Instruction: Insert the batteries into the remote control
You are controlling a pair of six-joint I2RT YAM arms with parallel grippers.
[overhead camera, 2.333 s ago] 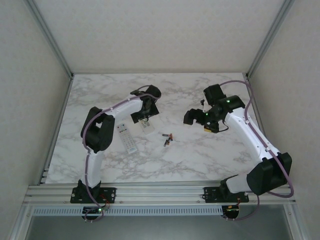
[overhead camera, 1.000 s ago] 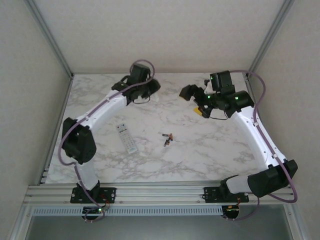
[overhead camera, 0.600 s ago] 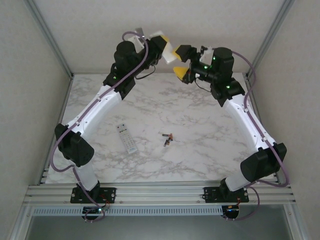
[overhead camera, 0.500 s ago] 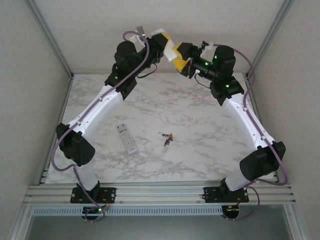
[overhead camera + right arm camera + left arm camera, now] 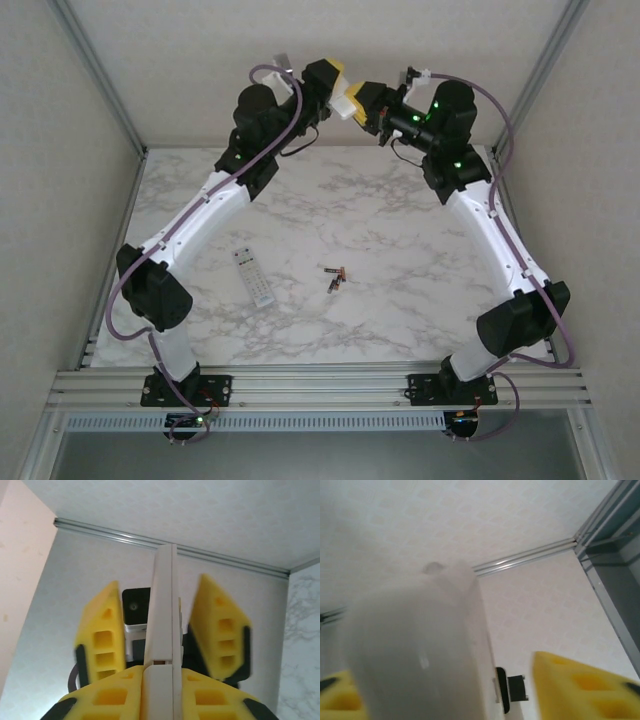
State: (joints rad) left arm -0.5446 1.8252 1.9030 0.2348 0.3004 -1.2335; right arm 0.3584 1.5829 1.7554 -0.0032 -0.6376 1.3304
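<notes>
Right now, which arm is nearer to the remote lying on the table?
Left. The left arm rises just left of the remote; the right arm stands across the table, beyond the batteries.

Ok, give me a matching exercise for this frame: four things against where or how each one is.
1. batteries
2. table remote
3. left end effector
4. right end effector

A. shut on the raised white slab
B. flat on the marble table, left of the small dark cylinders
C. open, fingers flanking the slab
D. loose, mid-table

Pairs: 1-D, 2-B, 3-C, 4-A.
</notes>
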